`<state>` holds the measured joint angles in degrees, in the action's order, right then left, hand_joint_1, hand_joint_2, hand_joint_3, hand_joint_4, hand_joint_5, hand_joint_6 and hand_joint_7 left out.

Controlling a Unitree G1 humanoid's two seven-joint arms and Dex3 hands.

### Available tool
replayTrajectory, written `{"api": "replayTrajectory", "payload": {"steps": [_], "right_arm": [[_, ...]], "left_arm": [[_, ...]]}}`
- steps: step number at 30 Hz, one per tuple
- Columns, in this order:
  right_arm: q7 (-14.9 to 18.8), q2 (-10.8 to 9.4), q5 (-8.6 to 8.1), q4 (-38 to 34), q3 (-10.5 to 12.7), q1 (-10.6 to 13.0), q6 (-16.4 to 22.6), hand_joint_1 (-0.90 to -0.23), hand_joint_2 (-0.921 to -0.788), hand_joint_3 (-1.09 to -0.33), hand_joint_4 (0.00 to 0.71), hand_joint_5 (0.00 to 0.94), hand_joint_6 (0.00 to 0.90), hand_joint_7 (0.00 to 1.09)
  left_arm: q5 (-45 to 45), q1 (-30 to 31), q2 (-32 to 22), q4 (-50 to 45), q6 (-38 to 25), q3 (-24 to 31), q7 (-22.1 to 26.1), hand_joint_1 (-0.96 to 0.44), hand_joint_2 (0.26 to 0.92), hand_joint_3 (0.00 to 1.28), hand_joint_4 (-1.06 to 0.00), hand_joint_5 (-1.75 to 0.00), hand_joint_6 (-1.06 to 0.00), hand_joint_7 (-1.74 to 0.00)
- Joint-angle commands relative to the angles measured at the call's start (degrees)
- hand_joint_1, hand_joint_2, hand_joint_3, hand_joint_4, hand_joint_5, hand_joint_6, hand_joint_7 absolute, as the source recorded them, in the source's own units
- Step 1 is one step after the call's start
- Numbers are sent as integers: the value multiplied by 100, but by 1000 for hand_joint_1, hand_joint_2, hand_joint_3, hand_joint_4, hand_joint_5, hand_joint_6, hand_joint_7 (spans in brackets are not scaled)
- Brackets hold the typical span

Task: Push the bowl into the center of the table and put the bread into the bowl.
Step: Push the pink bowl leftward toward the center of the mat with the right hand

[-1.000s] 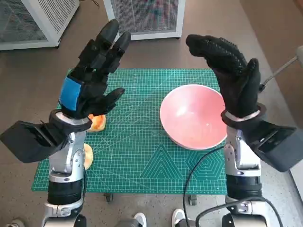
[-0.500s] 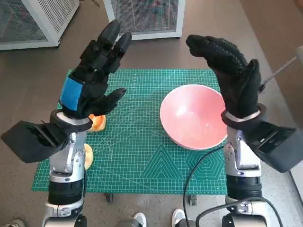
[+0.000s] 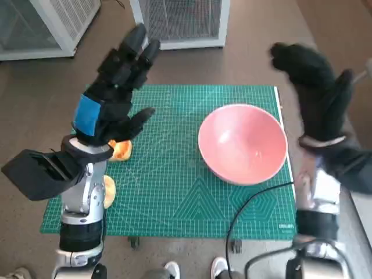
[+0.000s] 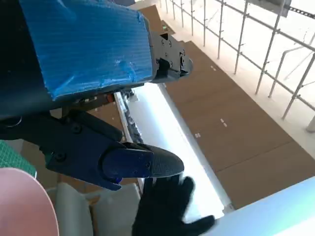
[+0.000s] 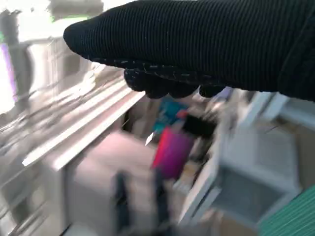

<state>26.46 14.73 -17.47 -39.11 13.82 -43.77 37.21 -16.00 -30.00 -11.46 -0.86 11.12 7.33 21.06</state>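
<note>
Here, bowl [image 3: 242, 143] just beside raised right hand [image 3: 317, 96], untouched.

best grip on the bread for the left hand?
Likely from above, pinching the bread across its two sides: it lies flat on the green mat, low and rounded, partly hidden beneath the raised left hand. That hand is nearest; the bowl lies opposite.

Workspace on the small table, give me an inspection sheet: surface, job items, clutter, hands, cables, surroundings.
Surface: green cutting mat covers the table.
Job's things: pink bowl empty, on the mat's right side; bread near the left edge, partly hidden.
Clutter: pale round item at the left edge, unclear.
Hands: left hand and right hand raised, open, holding nothing.
Cables: black cable crosses the mat's front right.
Surroundings: white mesh cabinets behind; shoes at the front.
</note>
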Motion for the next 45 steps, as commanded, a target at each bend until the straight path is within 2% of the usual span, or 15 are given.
{"api": "replayTrajectory", "payload": {"steps": [1, 6, 10, 14, 21, 31, 36, 45], "right_arm": [[-477, 200, 345, -1137, 161, -294, 281, -642, -921, -623, 183, 2, 160, 199], [-819, 302, 454, -1910, 261, -523, 336, -629, -921, -662, 173, 0, 156, 186], [-938, 309, 418, -2377, 369, -608, 274, -604, -921, -692, 161, 0, 142, 175], [-1008, 319, 411, -2797, 458, -627, 128, -578, -921, -737, 144, 0, 136, 171], [-1060, 281, 407, -3263, 581, -553, -121, -623, -921, -770, 139, 0, 147, 176], [-1101, 56, 564, -3427, 536, -421, -155, -661, -921, -801, 145, 3, 167, 182], [-1087, -36, 651, -3452, 495, -392, -172, -708, -921, -824, 159, 8, 175, 183], [-1143, -253, 824, -3480, 401, -418, -258, -711, -921, -844, 167, 10, 183, 183]], "left_arm": [[68, 36, 35, 61, 151, -9, -49, -691, 921, 313, -217, 0, -236, -40], [38, 38, 65, 72, 180, -30, -29, -688, 921, 318, -212, 0, -236, -41], [37, 69, 54, 75, 233, -25, 0, -686, 921, 318, -209, 0, -232, -40], [38, 90, 20, 79, 268, -10, 18, -682, 921, 315, -201, 0, -223, -36], [1, 93, -16, 116, 281, 29, 65, -686, 921, 318, -198, 0, -220, -36], [-31, 114, -21, 124, 284, 42, 118, -693, 921, 315, -200, -1, -214, -33], [-5, 114, -34, 84, 229, 40, 92, -690, 921, 315, -200, -1, -212, -33], [-53, 129, -77, 74, 194, 73, 119, -683, 921, 313, -201, -1, -212, -34]]}}
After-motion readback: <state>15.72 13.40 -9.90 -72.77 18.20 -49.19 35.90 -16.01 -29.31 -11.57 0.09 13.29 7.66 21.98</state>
